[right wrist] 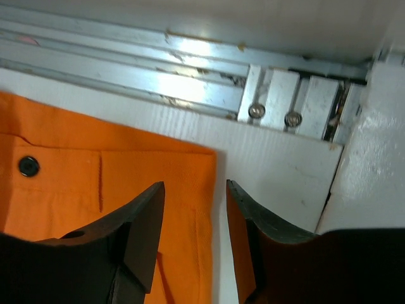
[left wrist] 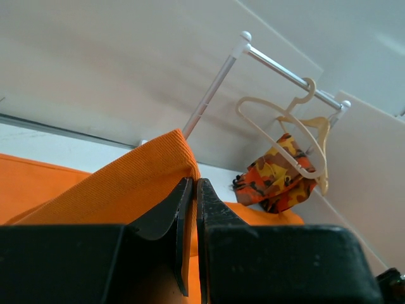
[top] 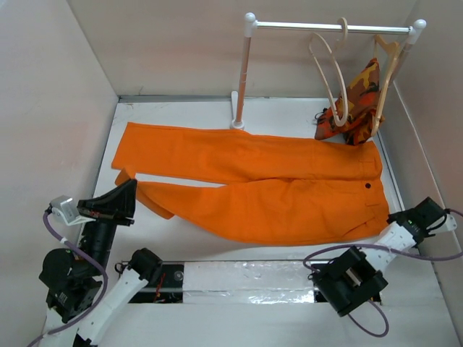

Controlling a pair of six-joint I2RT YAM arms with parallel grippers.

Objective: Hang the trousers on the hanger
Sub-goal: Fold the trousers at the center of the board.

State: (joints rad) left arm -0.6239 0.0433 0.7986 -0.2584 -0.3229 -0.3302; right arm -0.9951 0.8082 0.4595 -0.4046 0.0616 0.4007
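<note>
The bright orange trousers [top: 268, 181] lie flat on the white table, legs to the left and waist with its dark button [top: 367, 186] to the right. My left gripper [top: 130, 189] is shut on the near leg's hem and lifts a fold of the cloth [left wrist: 126, 183], which sits pinched between the fingertips of the left gripper [left wrist: 193, 182]. My right gripper [top: 400, 215] is open at the waistband's corner. In the right wrist view this right gripper [right wrist: 195, 185] has one finger over the trousers [right wrist: 95, 183] and the other over bare table. The empty pale hanger [top: 329, 76] [left wrist: 278, 123] hangs on the rail.
A white rack [top: 329, 27] stands at the back right. It also carries a second wooden hanger with a camouflage garment [top: 358, 101] [left wrist: 275, 180]. Walls close in on both sides. A metal rail [right wrist: 190, 88] runs along the table's right edge beside the waistband.
</note>
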